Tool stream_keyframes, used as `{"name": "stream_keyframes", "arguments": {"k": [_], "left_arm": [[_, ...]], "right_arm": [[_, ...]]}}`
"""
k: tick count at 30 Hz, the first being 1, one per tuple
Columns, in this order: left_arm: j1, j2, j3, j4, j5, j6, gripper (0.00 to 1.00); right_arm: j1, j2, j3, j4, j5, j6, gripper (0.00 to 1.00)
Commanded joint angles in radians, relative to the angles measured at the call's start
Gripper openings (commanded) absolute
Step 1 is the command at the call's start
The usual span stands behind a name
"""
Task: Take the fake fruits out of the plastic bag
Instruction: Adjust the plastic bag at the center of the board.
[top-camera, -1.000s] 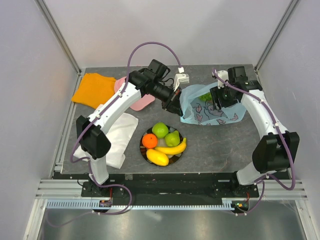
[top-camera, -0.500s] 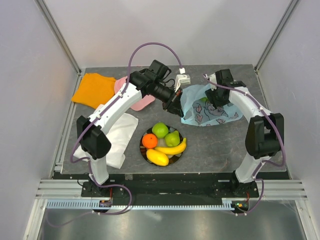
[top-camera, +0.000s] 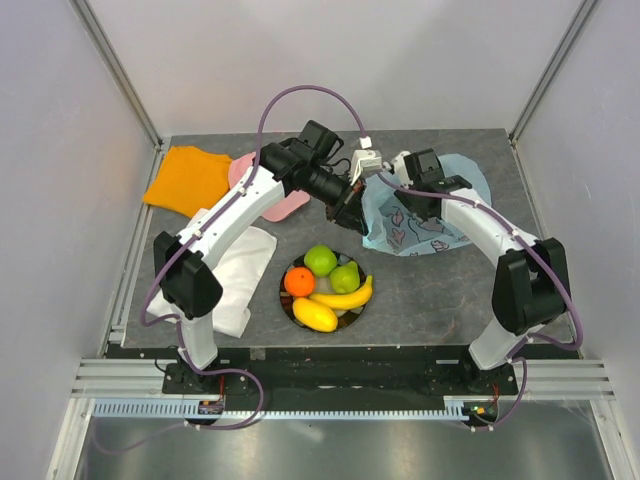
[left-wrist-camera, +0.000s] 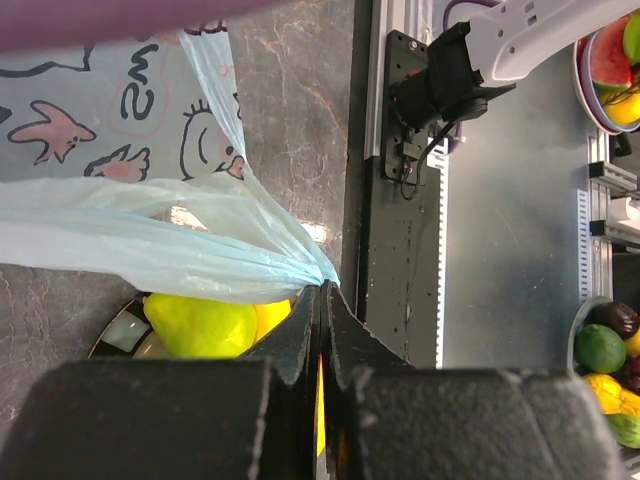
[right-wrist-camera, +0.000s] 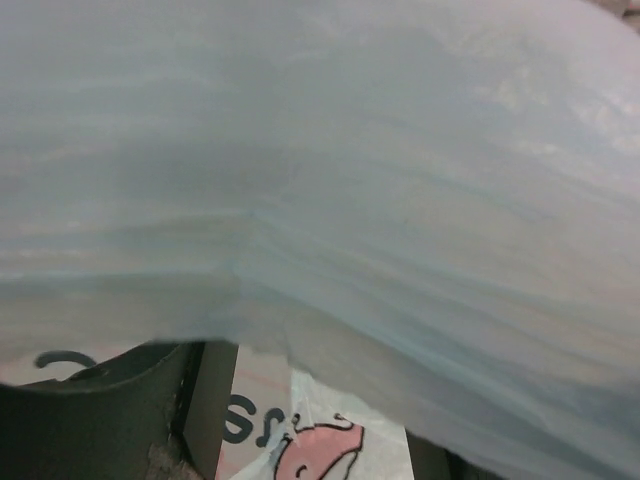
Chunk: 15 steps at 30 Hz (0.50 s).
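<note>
While the left gripper (top-camera: 352, 213) keeps its two dark fingers (left-wrist-camera: 298, 335) pressed together on a bunched handle of the thin, translucent light-blue plastic bag (top-camera: 440, 235) printed with pink cartoon animals, I see the film gathered to a point right at the pinch and fanning out from there. The rest of the bag lies on the grey table (top-camera: 440, 290) beyond those jaws, under and past the right gripper (top-camera: 418, 205). Nearer to me than the left jaws sits a round dark plate (top-camera: 355, 312) holding five glossy plastic fruits: a green apple (top-camera: 320, 260), a green pear (top-camera: 346, 277), an orange (top-camera: 299, 281), a yellow banana (top-camera: 345, 296) and a yellow mango-like oval (top-camera: 315, 315). On the left wrist camera, the pear and a strip of yellow show directly under the fingertips. The right gripper is down at the bag, jaws standing apart. Its camera is mostly veiled by pale film, with one dark finger (right-wrist-camera: 100, 410) at the lower left and printed plastic between the fingers. I cannot tell whether they touch anything inside, or whether any fruit remains in there.
</note>
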Motion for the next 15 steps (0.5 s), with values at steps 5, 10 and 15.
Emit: {"name": "stream_keyframes", "arguments": {"k": [5, 10, 15], "left_arm": [[-0.008, -0.004, 0.013, 0.020, 0.023, -0.007, 0.01], [-0.008, -0.002, 0.011, 0.020, 0.017, -0.006, 0.02], [-0.008, 0.001, 0.011, 0.020, 0.010, -0.001, 0.01]], "right_arm": [[-0.007, 0.043, -0.071, 0.009, 0.152, -0.039, 0.67], [-0.007, 0.073, -0.088, 0.019, 0.160, -0.058, 0.65], [-0.020, 0.085, -0.108, 0.055, 0.168, -0.085, 0.54]]}}
